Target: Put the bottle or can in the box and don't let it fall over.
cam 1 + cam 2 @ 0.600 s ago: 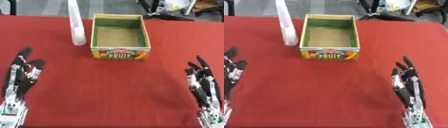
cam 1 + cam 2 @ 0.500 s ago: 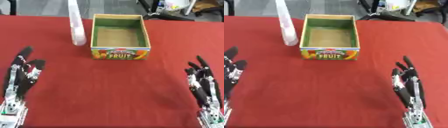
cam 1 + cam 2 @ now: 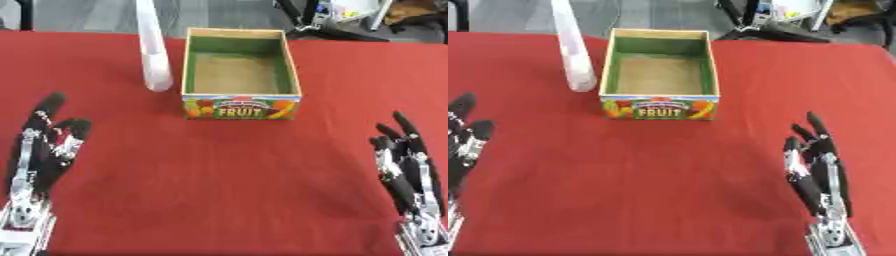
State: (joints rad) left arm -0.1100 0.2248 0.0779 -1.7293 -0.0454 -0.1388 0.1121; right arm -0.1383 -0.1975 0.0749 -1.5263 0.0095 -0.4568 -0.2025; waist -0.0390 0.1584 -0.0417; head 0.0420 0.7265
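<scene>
Starting reach: tall white plastic bottle (image 3: 152, 55) upright near table's far edge, just left of green-lined cardboard fruit box (image 3: 240, 75). My left hand (image 3: 39, 150) and right hand (image 3: 407, 167) idle, fingers straight, near corners. I'd grasp bottle low, lift straight, lower vertical into box.

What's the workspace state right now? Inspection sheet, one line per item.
Surface: red tablecloth, flat.
Job's things: tall white bottle upright on the cloth, just left of the box, top out of view. Fruit box open, nothing seen inside.
Clutter: nothing seen on the cloth.
Hands: left hand open, fingers up, lower left corner; right hand open, fingers up, lower right. Neither touches anything.
Cables: nothing seen.
Surroundings: grey floor and dark equipment beyond the table's far edge.
</scene>
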